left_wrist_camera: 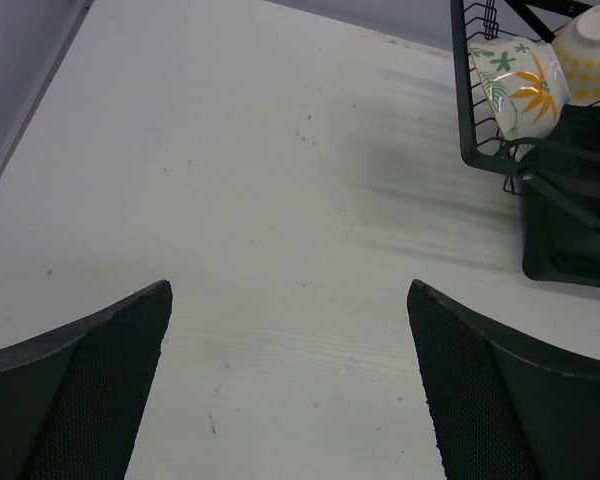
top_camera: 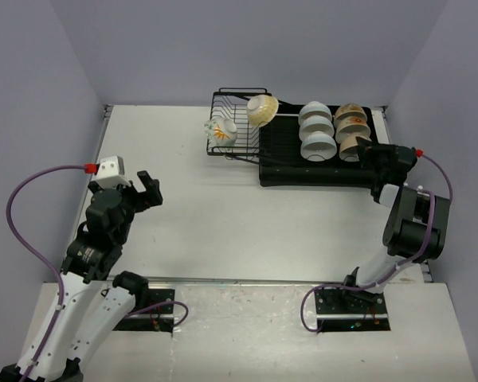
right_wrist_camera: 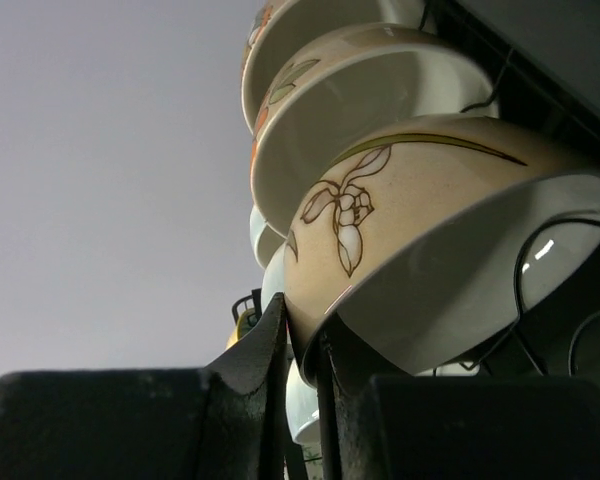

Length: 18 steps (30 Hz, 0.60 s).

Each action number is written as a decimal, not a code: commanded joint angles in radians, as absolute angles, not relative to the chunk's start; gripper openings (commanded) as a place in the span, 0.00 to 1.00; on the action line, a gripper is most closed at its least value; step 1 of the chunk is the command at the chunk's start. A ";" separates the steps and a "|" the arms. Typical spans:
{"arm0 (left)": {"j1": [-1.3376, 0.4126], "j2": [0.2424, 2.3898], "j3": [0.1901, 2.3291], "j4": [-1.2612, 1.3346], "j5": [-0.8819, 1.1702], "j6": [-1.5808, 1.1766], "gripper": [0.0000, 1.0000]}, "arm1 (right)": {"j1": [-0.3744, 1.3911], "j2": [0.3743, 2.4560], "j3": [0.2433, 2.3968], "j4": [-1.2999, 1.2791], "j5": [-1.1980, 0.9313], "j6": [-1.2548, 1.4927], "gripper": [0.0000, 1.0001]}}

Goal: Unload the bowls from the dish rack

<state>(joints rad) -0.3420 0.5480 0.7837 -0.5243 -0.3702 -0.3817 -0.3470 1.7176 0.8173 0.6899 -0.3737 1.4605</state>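
The black dish rack [top_camera: 237, 147] and its drainer tray [top_camera: 295, 171] stand at the table's far right. A flower-patterned bowl [top_camera: 221, 131] and a cream-yellow bowl [top_camera: 262, 108] lean in the wire part. A row of white bowls [top_camera: 316, 131] and a row of tan bowls [top_camera: 352, 126] stand on edge in the tray. My right gripper [top_camera: 365, 150] is at the nearest tan bowl [right_wrist_camera: 420, 200]. In the right wrist view that gripper [right_wrist_camera: 305, 340] is shut on the bowl's rim, one finger on each side. My left gripper [left_wrist_camera: 290, 300] hangs open over bare table, left of the rack.
Grey walls close in the table at the back and both sides. In the left wrist view the rack's corner [left_wrist_camera: 470, 150] holds the flower bowl [left_wrist_camera: 515, 90] and the yellow bowl [left_wrist_camera: 592, 50], at the upper right. White tabletop [top_camera: 223, 215] lies between the arms.
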 commanded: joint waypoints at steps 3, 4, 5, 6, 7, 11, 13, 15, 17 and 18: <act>-0.344 0.548 0.790 -0.485 -0.360 -0.370 1.00 | -0.354 1.582 0.759 0.790 -0.330 1.548 0.00; -0.344 0.548 0.788 -0.485 -0.360 -0.370 1.00 | -0.353 1.574 0.752 0.825 -0.328 1.557 0.00; -0.344 0.548 0.790 -0.483 -0.360 -0.370 1.00 | -0.354 1.568 0.746 0.848 -0.328 1.565 0.00; -0.344 0.546 0.788 -0.483 -0.360 -0.370 1.00 | -0.354 1.563 0.736 0.868 -0.330 1.571 0.00; -0.344 0.548 0.787 -0.485 -0.359 -0.370 1.00 | -0.353 1.557 0.727 0.914 -0.330 1.580 0.00; -0.344 0.546 0.787 -0.485 -0.357 -0.370 1.00 | -0.354 1.558 0.718 1.061 -0.344 1.601 0.00; -0.344 0.542 0.787 -0.485 -0.357 -0.370 1.00 | -0.354 1.583 0.733 1.123 -0.370 1.615 0.00; -0.344 0.540 0.787 -0.483 -0.356 -0.370 1.00 | -0.354 1.614 0.738 1.172 -0.379 1.632 0.00; -0.344 0.540 0.787 -0.483 -0.356 -0.370 1.00 | -0.357 1.641 0.739 1.231 -0.388 1.643 0.00; -0.344 0.538 0.787 -0.482 -0.357 -0.370 1.00 | -0.356 1.658 0.742 1.270 -0.397 1.655 0.00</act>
